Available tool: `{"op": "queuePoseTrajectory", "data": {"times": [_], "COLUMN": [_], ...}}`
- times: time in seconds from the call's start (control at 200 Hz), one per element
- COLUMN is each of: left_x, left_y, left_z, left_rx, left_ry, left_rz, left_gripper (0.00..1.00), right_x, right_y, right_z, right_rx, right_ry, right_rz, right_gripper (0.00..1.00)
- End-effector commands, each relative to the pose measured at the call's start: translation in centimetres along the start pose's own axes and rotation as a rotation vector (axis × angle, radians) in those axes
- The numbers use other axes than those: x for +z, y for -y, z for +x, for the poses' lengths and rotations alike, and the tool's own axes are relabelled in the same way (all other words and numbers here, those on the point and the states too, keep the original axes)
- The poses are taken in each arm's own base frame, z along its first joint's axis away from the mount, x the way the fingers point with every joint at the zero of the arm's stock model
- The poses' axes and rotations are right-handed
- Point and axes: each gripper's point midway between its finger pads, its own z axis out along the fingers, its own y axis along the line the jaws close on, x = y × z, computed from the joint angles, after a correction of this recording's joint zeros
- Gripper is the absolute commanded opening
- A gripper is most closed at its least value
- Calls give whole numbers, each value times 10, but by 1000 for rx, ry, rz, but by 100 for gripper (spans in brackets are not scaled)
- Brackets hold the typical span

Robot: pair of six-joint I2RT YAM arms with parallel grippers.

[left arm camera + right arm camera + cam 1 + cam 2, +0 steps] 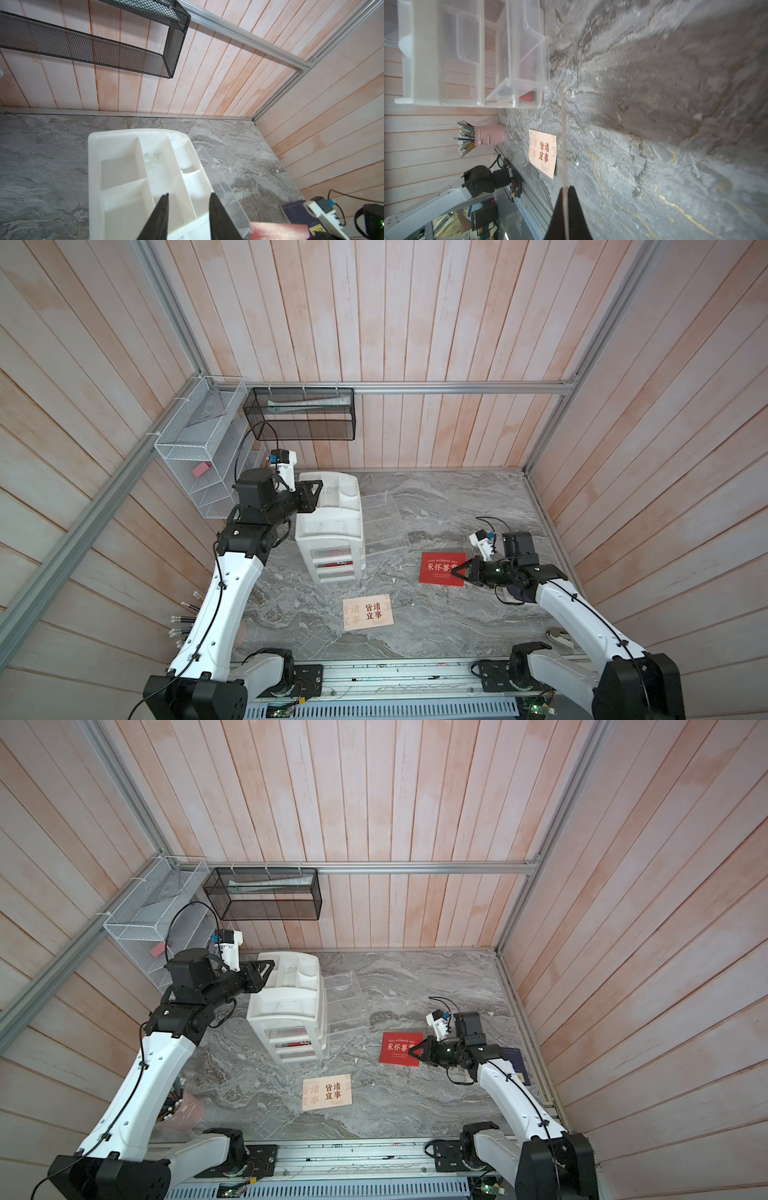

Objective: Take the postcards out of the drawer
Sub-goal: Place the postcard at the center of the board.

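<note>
Setting out the second of the postcards looks like the step in hand: the right end effector (459, 572) is clamped on one edge of a red postcard (436, 568), well out to the side of the white drawer unit (328, 526) where its clear drawers face. The right wrist view shows the card edge-on between the closed jaws. It sits low over the tabletop (457, 497), but whether it touches cannot be told. A cream postcard (368, 612) lies flat on the tabletop, apart from the unit's near corner, toward the robot's base. The unit's top clear drawer (384, 522) stands pulled out and looks empty. Red shows through the front of a lower drawer (338, 564) that appears pushed in, probably the last card. The left end effector (189, 195) hovers at the unit's top tray with its jaws apart, a tray divider lying between them. It seems placed to steady the unit, though contact cannot be confirmed. The next move calls for lowering the red postcard flat and opening the right jaws so the thin card drops free rather than sticking to a pad. After that, the lower drawer will probably need pulling out while the unit is braced against sliding.
</note>
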Motion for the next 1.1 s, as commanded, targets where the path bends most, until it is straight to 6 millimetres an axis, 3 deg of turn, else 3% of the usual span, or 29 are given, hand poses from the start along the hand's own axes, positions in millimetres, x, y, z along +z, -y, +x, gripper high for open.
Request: {"op": "queuePoseTrajectory", "data": {"times": [0.0,0.22,0.7,1.095], "left_x": [-1,-2,-5,-5], "left_y": [1,4,10,9], "left_z": [5,6,6,7], "left_rx": [6,-4,10,14], "left_ry": [-3,-6,-14,-20], "left_rz": [21,39,61,60], "left_gripper": [35,35,35,35], "right_x": [15,43,75,94], "right_y": [0,-7,-22,-41], "right_z": [29,61,80,85], "right_rx": [15,-6,-49,-72], "right_ry": [-81,-143,-204,-234], "right_rz": [11,-31,-69,-118], "right_gripper": [0,0,0,0]}}
